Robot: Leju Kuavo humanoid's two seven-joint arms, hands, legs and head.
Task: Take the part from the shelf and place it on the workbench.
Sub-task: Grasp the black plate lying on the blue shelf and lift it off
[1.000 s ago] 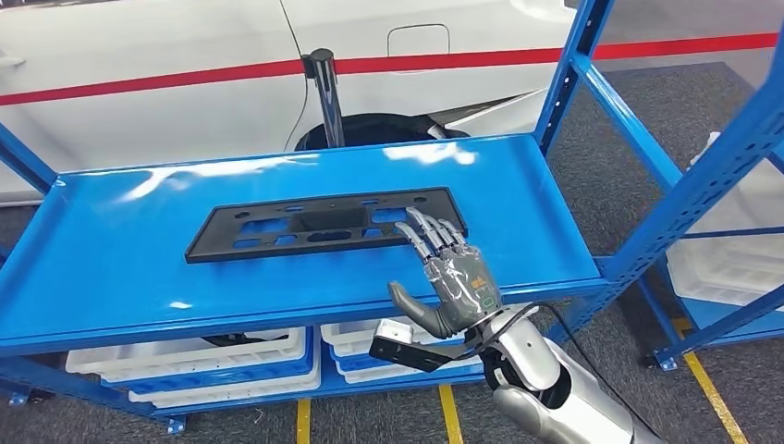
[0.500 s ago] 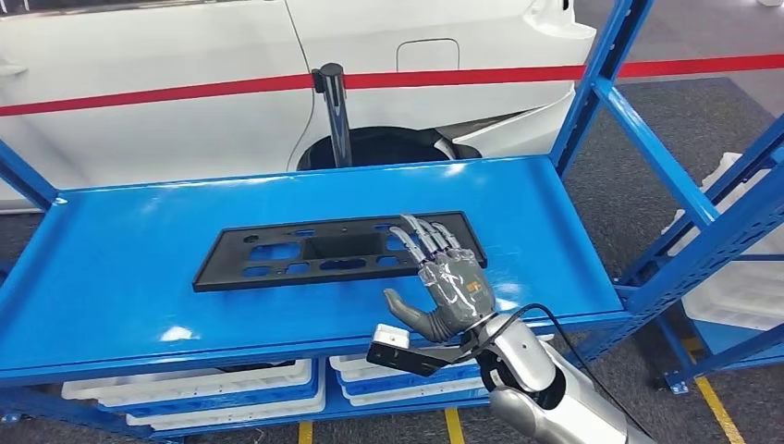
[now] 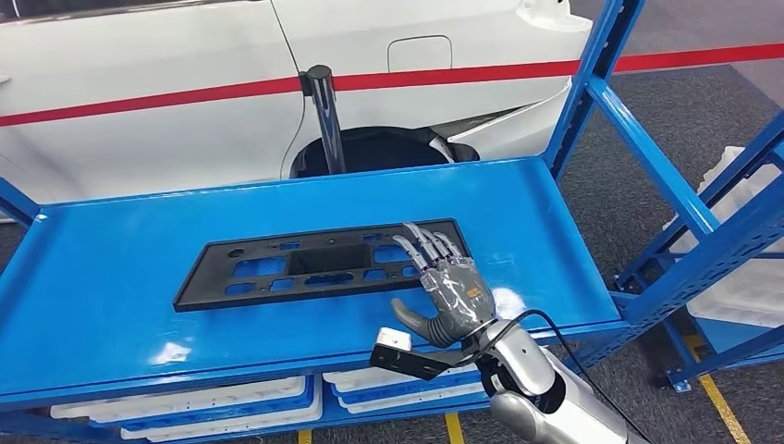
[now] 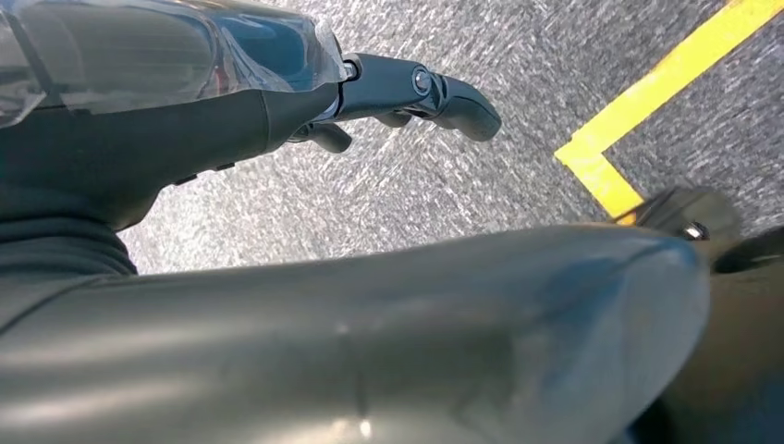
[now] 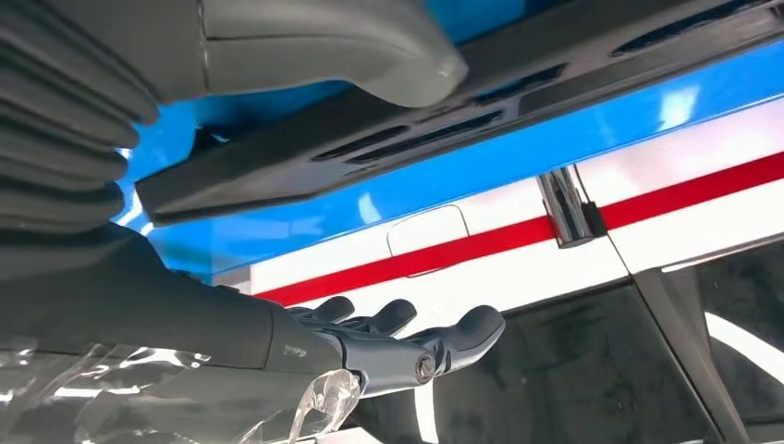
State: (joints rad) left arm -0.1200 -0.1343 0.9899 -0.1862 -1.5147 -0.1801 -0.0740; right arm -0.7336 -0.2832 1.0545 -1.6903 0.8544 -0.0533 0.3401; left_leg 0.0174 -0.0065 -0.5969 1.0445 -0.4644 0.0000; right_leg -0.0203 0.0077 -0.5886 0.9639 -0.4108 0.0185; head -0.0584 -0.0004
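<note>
Silver right arm (image 3: pixel 545 398), black cable, grey right hand (image 3: pixel 448 291) with darker fingers (image 3: pixel 427 242).

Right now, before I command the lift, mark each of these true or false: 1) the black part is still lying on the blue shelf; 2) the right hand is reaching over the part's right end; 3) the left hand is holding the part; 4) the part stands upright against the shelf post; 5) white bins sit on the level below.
1) True. The black part lies flat on the blue shelf.
2) True. The right hand has its fingers spread over the part's right end.
3) False. The left hand hangs over grey floor, holding nothing.
4) False. The part lies flat, apart from the shelf post.
5) True. White bins sit under the shelf.
</note>
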